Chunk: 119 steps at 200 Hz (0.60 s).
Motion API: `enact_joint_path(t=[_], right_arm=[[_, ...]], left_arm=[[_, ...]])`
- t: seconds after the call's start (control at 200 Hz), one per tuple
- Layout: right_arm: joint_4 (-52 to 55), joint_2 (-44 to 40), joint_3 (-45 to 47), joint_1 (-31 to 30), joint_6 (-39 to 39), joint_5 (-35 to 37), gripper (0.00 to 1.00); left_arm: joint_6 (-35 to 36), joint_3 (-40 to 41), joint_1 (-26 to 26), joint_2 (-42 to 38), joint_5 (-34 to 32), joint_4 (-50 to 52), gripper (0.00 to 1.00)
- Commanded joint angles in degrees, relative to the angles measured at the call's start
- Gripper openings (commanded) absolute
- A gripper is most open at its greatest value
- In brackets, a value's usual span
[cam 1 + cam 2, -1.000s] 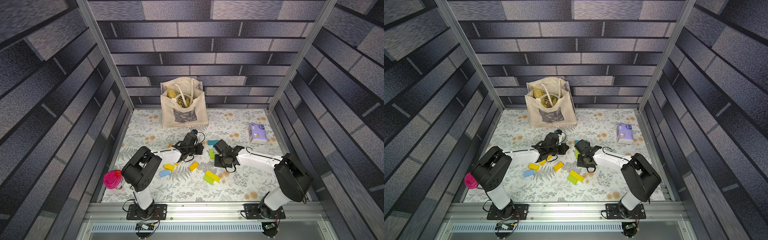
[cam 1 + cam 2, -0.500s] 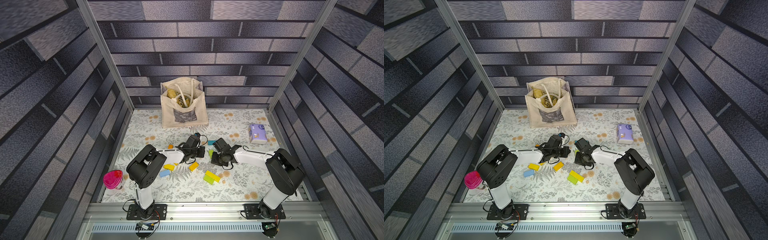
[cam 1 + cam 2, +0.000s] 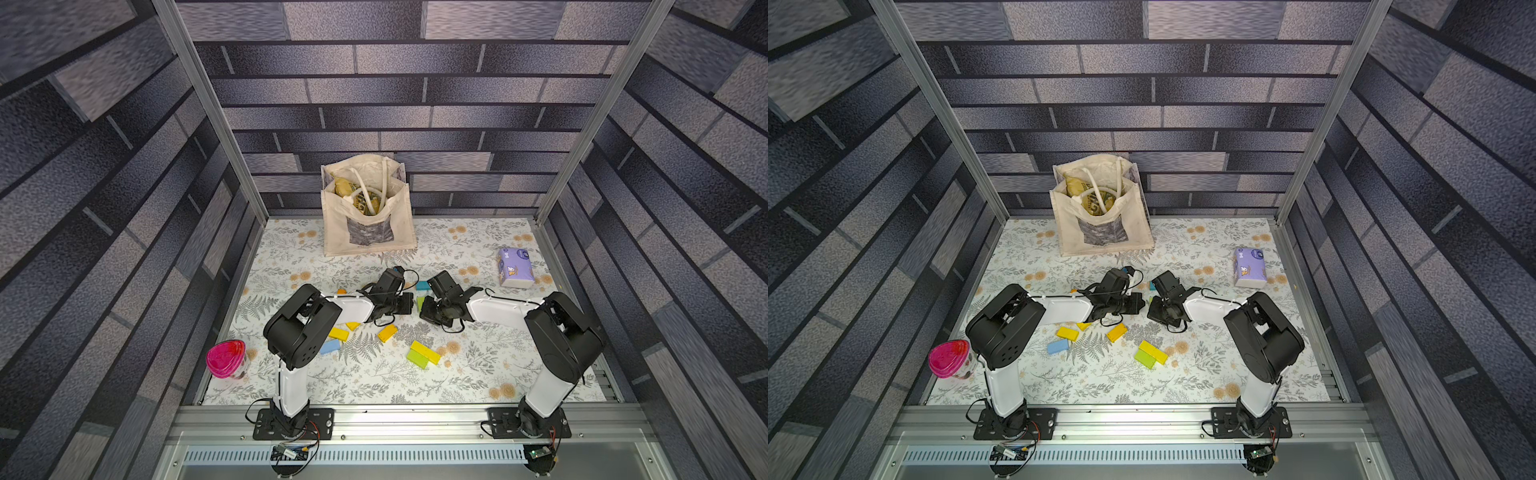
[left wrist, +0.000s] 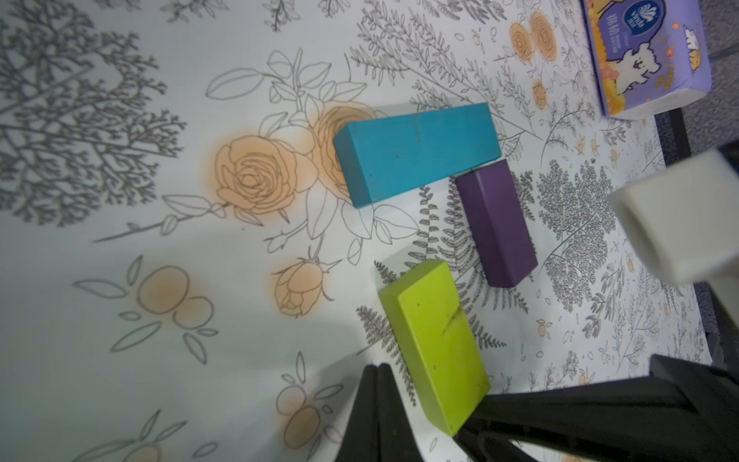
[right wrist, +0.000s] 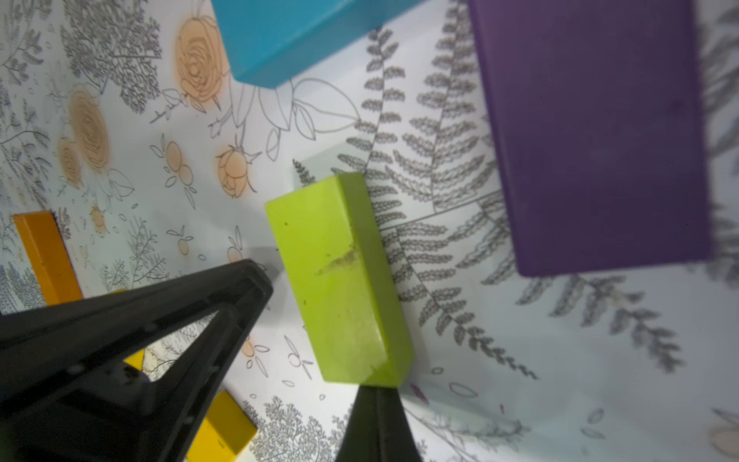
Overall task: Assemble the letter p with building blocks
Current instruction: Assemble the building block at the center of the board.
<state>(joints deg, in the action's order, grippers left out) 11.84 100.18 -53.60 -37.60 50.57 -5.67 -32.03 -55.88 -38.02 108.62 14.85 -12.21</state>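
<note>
Three building blocks lie close together: a lime green block (image 4: 434, 344), a teal block (image 4: 416, 152) and a purple block (image 4: 496, 224). My left gripper (image 4: 378, 368) is shut and empty, its tip just beside the lime block's long side. My right gripper (image 5: 378, 390) is also shut, with its tip against one end of the lime block (image 5: 340, 276). In a top view both grippers, left (image 3: 409, 302) and right (image 3: 424, 309), meet at mid table over the lime block, which they mostly hide. Nearer the front lie a yellow block (image 3: 338, 333), a light blue block (image 3: 330, 347), an orange-yellow block (image 3: 387, 333) and a yellow-and-lime pair (image 3: 422, 355).
A cream tote bag (image 3: 368, 216) stands at the back centre. At the back right lies a purple tissue pack (image 3: 515, 268). A pink-lidded cup (image 3: 226, 358) sits at the front left edge. An orange block (image 3: 341, 291) peeks out behind the left arm.
Both grippers have closed in on each other around the lime block, the left one moving right and the right one moving left. The blocks near the front have not moved.
</note>
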Motion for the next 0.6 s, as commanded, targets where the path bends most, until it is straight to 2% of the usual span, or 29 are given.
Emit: enact_joint_path(t=[0.0, 0.591], right_arm=[[3.7, 3.2, -0.4, 0.7, -0.8, 2.3, 0.0], [7.4, 3.8, -2.4, 1.5, -3.6, 4.5, 0.0]], left_arm=[[-1.5, -1.5, 0.8, 0.8, 0.5, 0.8, 0.0], [-2.4, -3.3, 1.4, 2.5, 1.3, 0.3, 0.0]])
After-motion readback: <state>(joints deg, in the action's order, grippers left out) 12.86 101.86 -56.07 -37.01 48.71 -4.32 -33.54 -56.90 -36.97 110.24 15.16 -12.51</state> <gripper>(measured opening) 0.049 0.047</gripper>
